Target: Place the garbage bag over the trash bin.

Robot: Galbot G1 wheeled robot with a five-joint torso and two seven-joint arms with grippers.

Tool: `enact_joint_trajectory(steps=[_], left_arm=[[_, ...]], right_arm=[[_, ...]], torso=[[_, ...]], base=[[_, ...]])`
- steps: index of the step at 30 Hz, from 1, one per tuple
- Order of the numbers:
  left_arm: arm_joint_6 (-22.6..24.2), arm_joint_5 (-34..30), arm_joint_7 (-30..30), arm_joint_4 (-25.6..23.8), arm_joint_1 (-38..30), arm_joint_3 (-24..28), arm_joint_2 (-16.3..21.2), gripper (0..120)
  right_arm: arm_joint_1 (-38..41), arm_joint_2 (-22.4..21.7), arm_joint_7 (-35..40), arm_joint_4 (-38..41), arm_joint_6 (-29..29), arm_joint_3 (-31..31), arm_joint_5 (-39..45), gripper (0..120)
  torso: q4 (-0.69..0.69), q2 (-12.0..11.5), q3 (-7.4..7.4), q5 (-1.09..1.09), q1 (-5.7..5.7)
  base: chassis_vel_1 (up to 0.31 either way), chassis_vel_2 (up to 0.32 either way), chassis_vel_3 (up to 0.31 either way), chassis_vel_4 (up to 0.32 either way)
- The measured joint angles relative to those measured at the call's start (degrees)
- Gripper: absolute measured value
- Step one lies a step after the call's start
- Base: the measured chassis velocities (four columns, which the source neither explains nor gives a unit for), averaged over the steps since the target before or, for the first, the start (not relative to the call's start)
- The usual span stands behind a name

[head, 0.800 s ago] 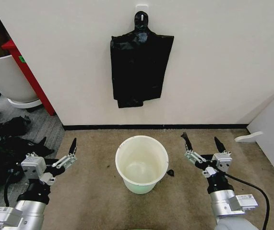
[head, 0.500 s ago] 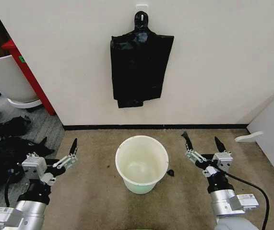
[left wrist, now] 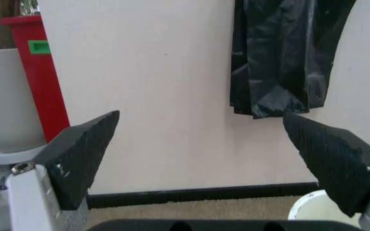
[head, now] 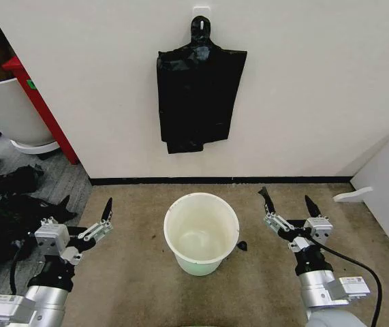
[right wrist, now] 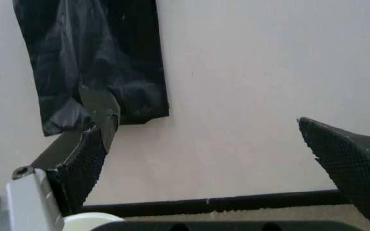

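Observation:
The trash bin (head: 201, 212), round and cream-white, stands open on the brown carpet in front of me, with nothing in it. The flat black garbage bag with a knotted neck hangs from a wall hook above the bin. My left gripper (head: 87, 203) is open to the left of the bin, and its wrist view faces the wall and the bag (left wrist: 281, 57). To the right of the bin my right gripper (head: 285, 196) is open. A small black scrap (right wrist: 101, 103) clings to one of its fingers.
Dull black plastic heaps (head: 7, 204) lie on the floor at far left, beside a large white tub (head: 10, 112) and a red post (head: 41, 109). A white panel (head: 388, 197) stands at right. A black scrap (head: 242, 245) lies by the bin's right side.
My left gripper has shifted slightly toward the bin. The right gripper has barely moved. Both stay open.

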Motion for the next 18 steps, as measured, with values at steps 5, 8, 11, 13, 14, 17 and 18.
enact_joint_trajectory(steps=[5,8,11,13,14,17,18], left_arm=[[0.00,-0.37,-0.03,0.00,-0.07,0.14,0.31,100],[0.13,-1.14,-0.17,0.00,-0.24,0.44,0.81,100],[0.25,-1.64,-0.30,0.00,-0.53,0.87,1.30,100],[0.69,-2.22,-0.61,0.00,-1.17,1.47,2.23,100],[0.99,-2.51,-0.80,0.00,-1.43,1.71,2.68,100],[2.63,-4.53,-2.19,0.00,-3.40,3.05,6.25,100],[2.63,-4.53,-2.19,0.00,-3.40,3.05,6.25,100]], right_arm=[[1.01,-0.73,-0.01,0.88,-1.88,-1.02,9.80,100],[3.46,-1.46,0.72,1.75,-4.21,-2.02,20.99,100],[5.81,-2.00,2.09,2.18,-5.55,-2.57,28.10,100],[8.95,-2.55,3.75,2.57,-6.81,-2.85,36.03,100],[10.22,-2.72,4.37,2.82,-7.33,-2.84,39.10,100],[12.92,-2.86,6.68,4.17,-8.87,-2.58,49.29,100],[12.92,-2.86,6.68,4.17,-8.87,-2.58,49.29,100]], torso=[[0.00,0.00,0.00,0.00,0.00],[0.00,0.00,0.00,0.00,0.00],[0.00,0.00,0.00,0.00,0.00],[0.01,0.00,0.00,0.00,0.00],[0.01,0.00,0.00,0.00,0.00],[0.01,0.00,0.01,-0.01,0.00],[0.01,0.00,0.01,-0.01,0.00]], base=[[0.000,0.000,0.000,0.000],[0.000,0.000,0.000,0.000],[0.000,0.000,0.000,0.000],[0.000,0.000,0.000,0.000],[0.000,0.000,0.000,0.000],[0.000,0.000,0.000,0.000],[0.000,0.000,0.000,0.000]])
